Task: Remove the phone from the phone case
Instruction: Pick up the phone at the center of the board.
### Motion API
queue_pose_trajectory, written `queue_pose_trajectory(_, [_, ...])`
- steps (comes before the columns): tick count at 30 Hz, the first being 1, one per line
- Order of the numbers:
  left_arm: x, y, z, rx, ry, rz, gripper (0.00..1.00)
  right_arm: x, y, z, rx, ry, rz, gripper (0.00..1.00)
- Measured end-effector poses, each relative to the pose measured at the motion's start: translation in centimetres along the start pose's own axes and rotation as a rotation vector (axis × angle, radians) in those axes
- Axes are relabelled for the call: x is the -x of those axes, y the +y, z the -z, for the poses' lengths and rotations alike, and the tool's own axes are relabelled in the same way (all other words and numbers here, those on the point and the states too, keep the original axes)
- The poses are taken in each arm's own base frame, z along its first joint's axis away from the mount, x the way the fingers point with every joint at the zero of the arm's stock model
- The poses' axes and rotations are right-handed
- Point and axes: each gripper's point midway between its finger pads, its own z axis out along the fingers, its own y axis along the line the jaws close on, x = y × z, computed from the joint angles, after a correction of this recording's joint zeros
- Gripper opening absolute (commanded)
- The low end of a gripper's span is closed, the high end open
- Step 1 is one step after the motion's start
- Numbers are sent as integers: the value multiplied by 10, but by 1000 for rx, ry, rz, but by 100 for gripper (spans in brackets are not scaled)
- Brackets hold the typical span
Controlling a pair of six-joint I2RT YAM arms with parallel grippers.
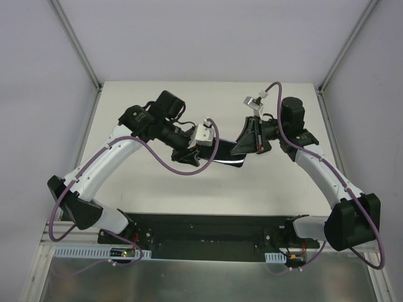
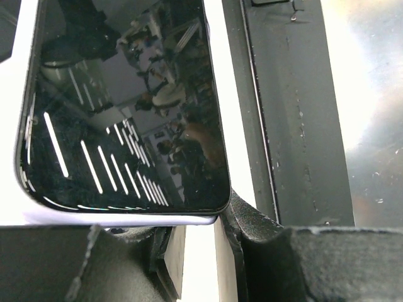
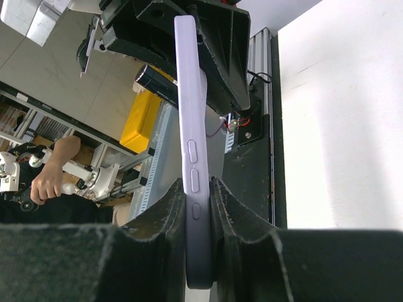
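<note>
A phone with a dark glossy screen (image 2: 126, 113) sits in a lavender case (image 3: 189, 94), held in the air between both arms over the table's middle (image 1: 228, 160). My right gripper (image 3: 196, 182) is shut on the case, which stands edge-on with its side buttons facing the camera; it also shows in the top view (image 1: 242, 150). My left gripper (image 2: 195, 217) is at the phone's other end (image 1: 204, 151). Its fingers stand slightly apart with table showing between them. The phone's lavender bottom edge (image 2: 113, 219) lies across the fingertips, and its corner touches the right fingertip (image 2: 232, 204).
The white table (image 1: 208, 100) has enclosure posts at its back corners and grey walls on both sides. A black base strip (image 1: 208, 229) with cables runs along the near edge. A person and a yellow box (image 3: 141, 116) show beyond the table.
</note>
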Motion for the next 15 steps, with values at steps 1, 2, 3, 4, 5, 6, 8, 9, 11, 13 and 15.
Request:
queue_pose_trajectory(1, [-1, 1, 0, 6, 6, 2, 1, 0, -1, 0, -5, -3, -1, 0])
queue_pose_trajectory(2, [-2, 3, 1, 15, 13, 4, 6, 0, -2, 0, -9, -5, -2, 0])
queue_pose_trajectory(3, [-3, 4, 1, 21, 17, 6, 12, 1, -2, 0, -14, -8, -2, 0])
queue_pose_trajectory(4, [-4, 5, 2, 28, 19, 8, 23, 1, -3, 0, -17, -10, 0, 0])
queue_pose_trajectory(5, [-4, 8, 3, 36, 17, 11, 32, 2, -3, 0, -25, -15, 3, 0])
queue_pose_trajectory(6, [-4, 9, 4, 43, 14, 14, 43, 3, -3, 0, -34, -21, 7, 0])
queue_pose_trajectory(8, [-5, 18, 9, 74, -1, 13, 59, 5, -4, 0, -58, -36, 11, 0])
queue_pose_trajectory(9, [-3, 23, 13, 91, -18, 10, 66, 6, -5, 0, -73, -43, 3, 0])
queue_pose_trajectory(11, [0, 32, 25, 134, -55, 15, 80, 5, -8, 0, -94, -52, -14, 0])
queue_pose_trajectory(13, [1, 39, 39, 177, -87, 28, 90, 3, -12, 0, -115, -56, -30, 0])
queue_pose_trajectory(15, [1, 43, 56, 221, -122, 49, 95, 2, -16, 1, -134, -61, -40, 0])
